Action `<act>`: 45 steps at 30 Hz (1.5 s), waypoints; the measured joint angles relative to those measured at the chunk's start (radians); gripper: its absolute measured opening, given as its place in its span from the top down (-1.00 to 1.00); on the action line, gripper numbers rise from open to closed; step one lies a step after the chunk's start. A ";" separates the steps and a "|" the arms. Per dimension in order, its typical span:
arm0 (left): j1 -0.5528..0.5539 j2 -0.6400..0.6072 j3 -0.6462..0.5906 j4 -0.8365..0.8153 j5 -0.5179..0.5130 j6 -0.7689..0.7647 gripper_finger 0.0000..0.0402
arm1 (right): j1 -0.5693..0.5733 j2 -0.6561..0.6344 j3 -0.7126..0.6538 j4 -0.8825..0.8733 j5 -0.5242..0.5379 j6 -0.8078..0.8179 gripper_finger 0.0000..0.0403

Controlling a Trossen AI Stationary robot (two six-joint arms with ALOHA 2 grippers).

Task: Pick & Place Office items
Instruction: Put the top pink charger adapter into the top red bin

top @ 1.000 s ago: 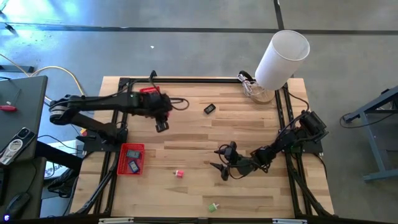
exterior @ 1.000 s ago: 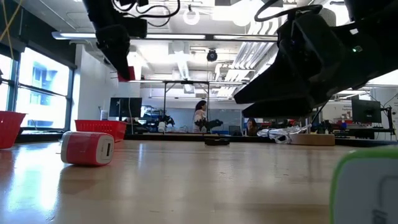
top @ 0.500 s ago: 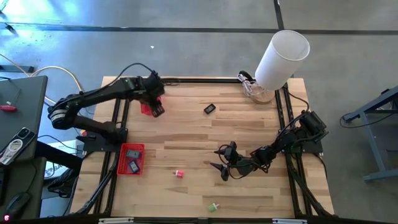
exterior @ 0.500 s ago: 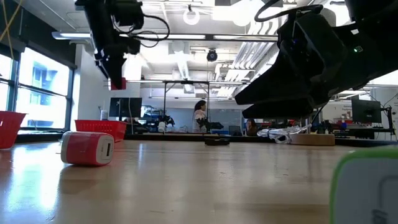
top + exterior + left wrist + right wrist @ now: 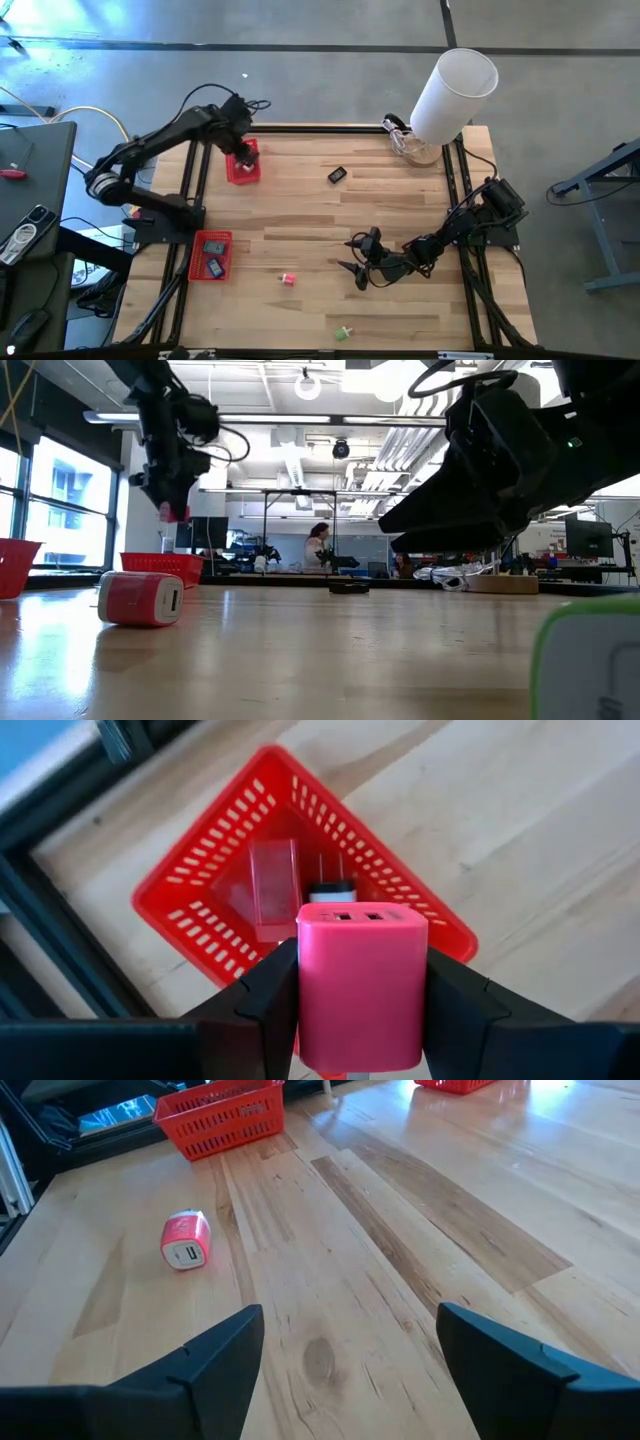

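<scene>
we have the left gripper [image 5: 362, 995] clamped on the flat sides of a pink charger block [image 5: 361, 982] above the far red basket [image 5: 200, 880], stiff, light, smooth-sided; right gripper [image 5: 350, 1365] waits open.

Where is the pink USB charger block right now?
The pink USB charger block is clamped in the left gripper, held above the red mesh basket at the table's far-left corner in the high view.

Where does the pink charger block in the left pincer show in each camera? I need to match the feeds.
High view: pink charger block, upper left, over the far red basket.
Low view: upper left, in the left pincer.
Left wrist view: centre, between the fingers.
Right wrist view: not in it.
Shared landmark: the far red basket.
</scene>
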 joint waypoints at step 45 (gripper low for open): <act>0.000 0.317 -0.006 0.001 0.003 -0.023 0.23 | 0.001 0.000 0.000 -0.019 -0.009 0.019 -0.42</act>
